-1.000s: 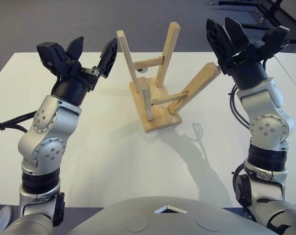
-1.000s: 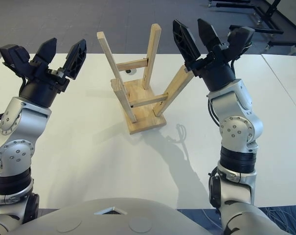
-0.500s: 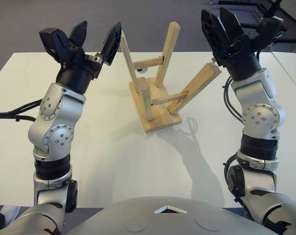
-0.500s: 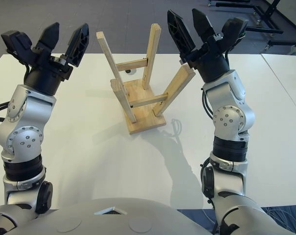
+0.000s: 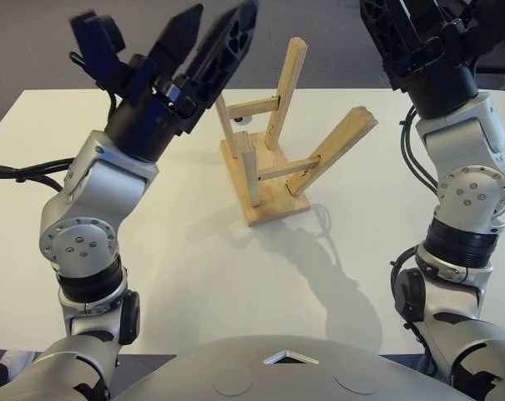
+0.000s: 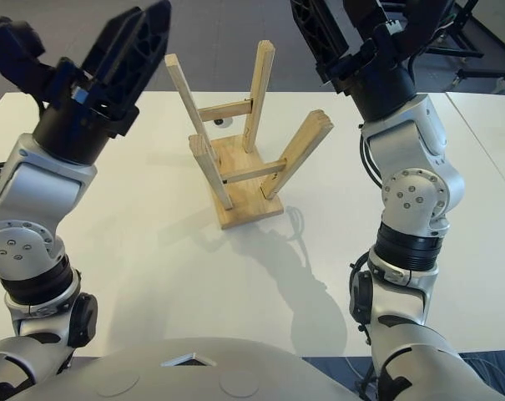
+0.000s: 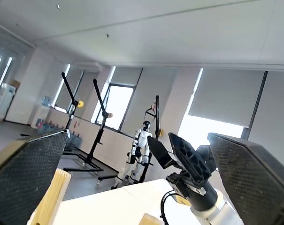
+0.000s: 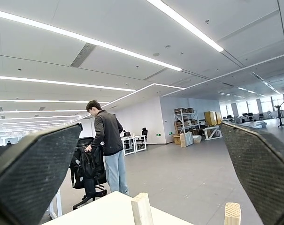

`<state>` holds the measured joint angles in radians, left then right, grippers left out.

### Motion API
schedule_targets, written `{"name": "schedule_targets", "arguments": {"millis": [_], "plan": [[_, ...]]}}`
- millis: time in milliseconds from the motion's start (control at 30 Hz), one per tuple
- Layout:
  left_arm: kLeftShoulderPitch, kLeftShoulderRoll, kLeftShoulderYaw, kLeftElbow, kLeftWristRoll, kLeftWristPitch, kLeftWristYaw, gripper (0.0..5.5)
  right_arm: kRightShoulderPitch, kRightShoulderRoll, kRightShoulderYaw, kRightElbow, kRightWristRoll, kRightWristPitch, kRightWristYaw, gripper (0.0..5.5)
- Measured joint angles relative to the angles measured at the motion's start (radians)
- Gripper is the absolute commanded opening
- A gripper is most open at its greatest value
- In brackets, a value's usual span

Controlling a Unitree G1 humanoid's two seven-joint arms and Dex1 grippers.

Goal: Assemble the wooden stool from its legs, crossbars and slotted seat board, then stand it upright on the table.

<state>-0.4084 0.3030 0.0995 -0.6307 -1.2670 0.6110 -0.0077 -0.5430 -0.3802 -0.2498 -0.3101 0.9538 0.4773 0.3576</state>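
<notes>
Four legs [image 5: 288, 92] are seen pointing upward from the stool [image 5: 260, 167], which is turned upside down near the middle of the white table [image 5: 194, 276] in the head views. Its seat board [image 5: 275, 205] is laid flat on the tabletop. Three legs are held close to upright, while the fourth leg [image 5: 335, 149], on the robot's right, is splayed outward at a slant. Two crossbars [image 5: 254, 106] are fitted between the legs, one high at the far side and one lower at the near side. The left gripper [image 5: 221, 15] is raised near the top of the far-left leg, its fingers spread with nothing between them. The right gripper [image 5: 396, 21] is lifted high over the stool's right side, likewise parted and empty.

From the left wrist, the arm's own wide-apart fingers [image 7: 29, 173] are shown, with one leg end [image 7: 52, 199] just beside one of them.

From the right wrist, two separated fingers [image 8: 34, 164] are shown, and two leg tips [image 8: 142, 208] are seen between them, untouched.
</notes>
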Motion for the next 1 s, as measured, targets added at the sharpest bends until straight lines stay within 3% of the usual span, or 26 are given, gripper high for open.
{"name": "schedule_targets", "arguments": {"millis": [133,300,600,767,867,1000], "plan": [[0.028,-0.008,-0.150,0.195,0.094,0.123,-0.018,5.40,0.093,-0.032,0.117,0.035,-0.152,0.004,0.064,5.38],[0.165,0.062,-0.292,0.243,0.261,0.214,-0.097,5.40,0.132,-0.086,0.177,0.034,-0.249,-0.009,0.113,5.38],[0.152,0.063,-0.137,0.191,0.245,0.199,-0.221,5.40,0.145,-0.029,0.118,0.000,-0.213,-0.010,0.093,5.38],[0.143,0.061,-0.057,0.184,0.221,0.176,-0.274,5.40,0.116,0.039,0.018,-0.020,-0.080,-0.017,0.059,5.38],[0.122,0.064,-0.043,0.204,0.227,0.168,-0.306,5.40,0.056,0.062,-0.069,-0.055,0.045,-0.043,0.027,5.38],[0.091,0.070,-0.043,0.235,0.260,0.165,-0.344,5.40,0.048,0.028,-0.114,0.029,-0.013,-0.088,0.032,5.38]]}}
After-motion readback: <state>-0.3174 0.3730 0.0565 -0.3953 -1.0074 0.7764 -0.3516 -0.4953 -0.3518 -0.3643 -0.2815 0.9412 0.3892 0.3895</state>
